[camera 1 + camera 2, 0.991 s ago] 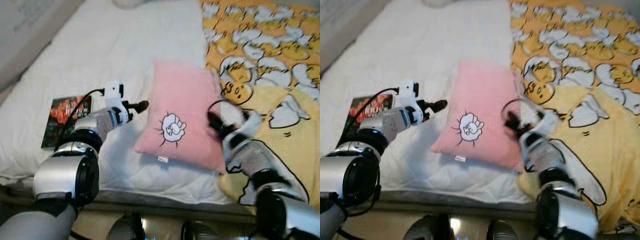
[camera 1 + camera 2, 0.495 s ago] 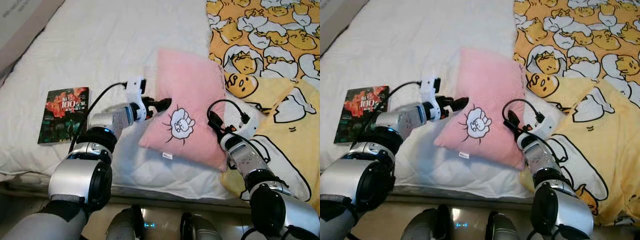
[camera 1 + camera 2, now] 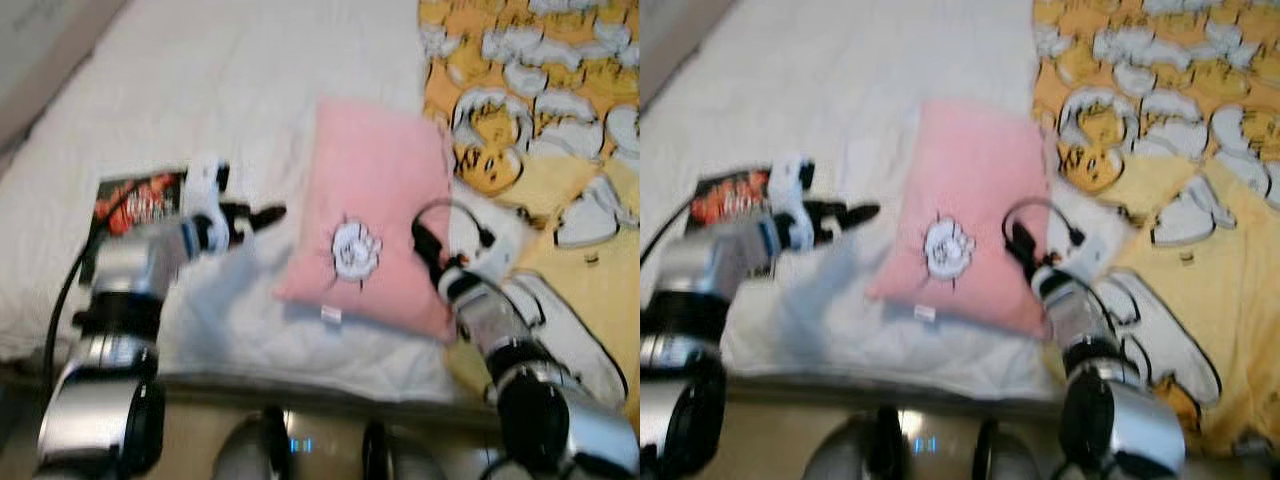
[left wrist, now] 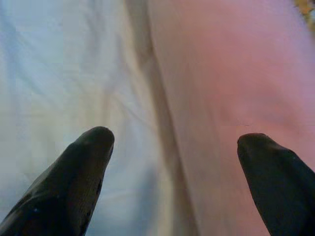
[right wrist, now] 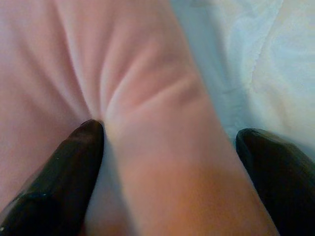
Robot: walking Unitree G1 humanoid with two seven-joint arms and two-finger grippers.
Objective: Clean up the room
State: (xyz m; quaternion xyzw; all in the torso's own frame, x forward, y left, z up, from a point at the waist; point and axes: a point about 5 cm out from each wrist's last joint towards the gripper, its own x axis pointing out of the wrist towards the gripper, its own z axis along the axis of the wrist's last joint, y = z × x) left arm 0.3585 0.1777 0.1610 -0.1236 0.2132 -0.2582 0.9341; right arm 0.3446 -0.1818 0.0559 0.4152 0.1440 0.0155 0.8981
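Pink pillow (image 3: 375,215) edge between right gripper (image 5: 167,142)

One pink pillow (image 3: 375,210), a single white cartoon patch sewn on its face, one small white tag at its near edge

One book (image 3: 140,199), dark cover with red lettering, flat on the white bedding (image 3: 230,90)

One yellow blanket (image 3: 560,130) printed with many white-and-yellow egg figures; blur prevents an exact count of them

Two robot arms, so two grippers: left gripper (image 4: 172,147) and right gripper (image 5: 170,147), two black fingers each, four fingers in all

One black cable loop at each wrist, two total
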